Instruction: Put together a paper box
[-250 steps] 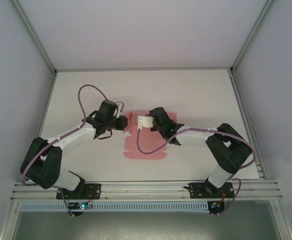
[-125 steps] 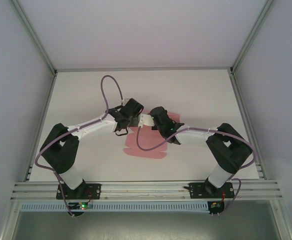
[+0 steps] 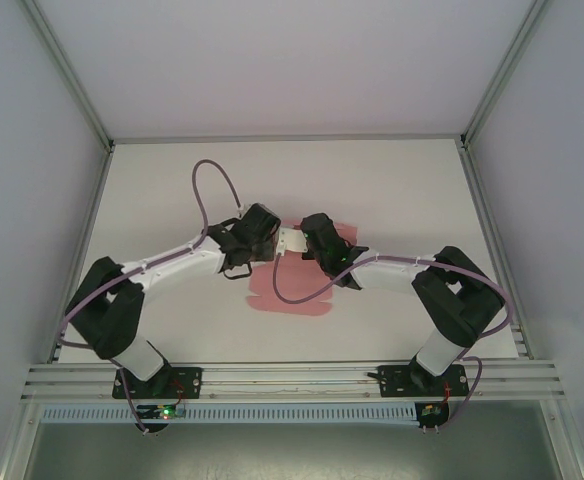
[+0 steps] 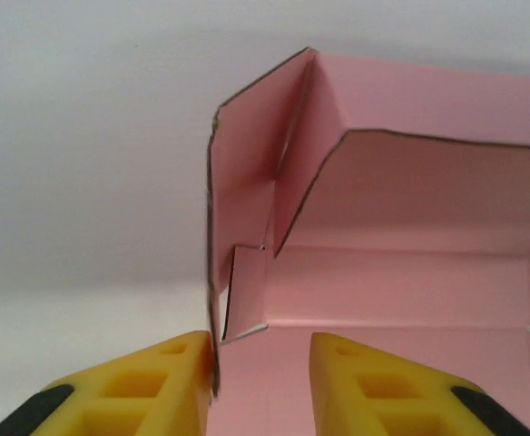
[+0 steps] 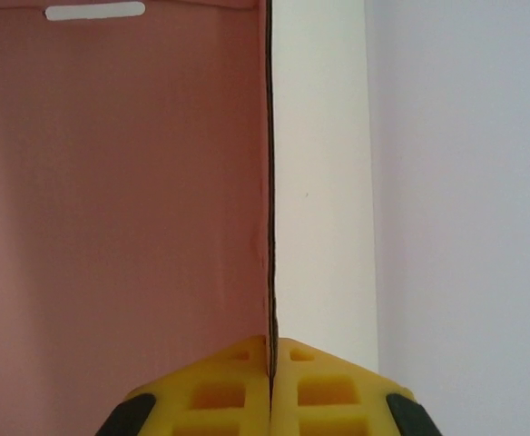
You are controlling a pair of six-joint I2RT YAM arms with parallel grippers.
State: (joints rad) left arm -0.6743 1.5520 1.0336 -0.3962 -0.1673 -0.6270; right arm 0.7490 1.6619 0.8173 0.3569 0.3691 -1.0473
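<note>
Right pincer [image 5: 271, 352] on paper box [image 5: 120, 200] edge

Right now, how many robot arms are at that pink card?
2. The left arm reaches in from the left, the right arm from the right; both meet over the pink card. None looks hidden.

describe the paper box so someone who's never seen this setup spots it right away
On the white table, look at the middle where the two arms meet. The paper box lies there, a thin card sheet partly folded, one edge pinched in the right claw. It alone is pink.
</note>
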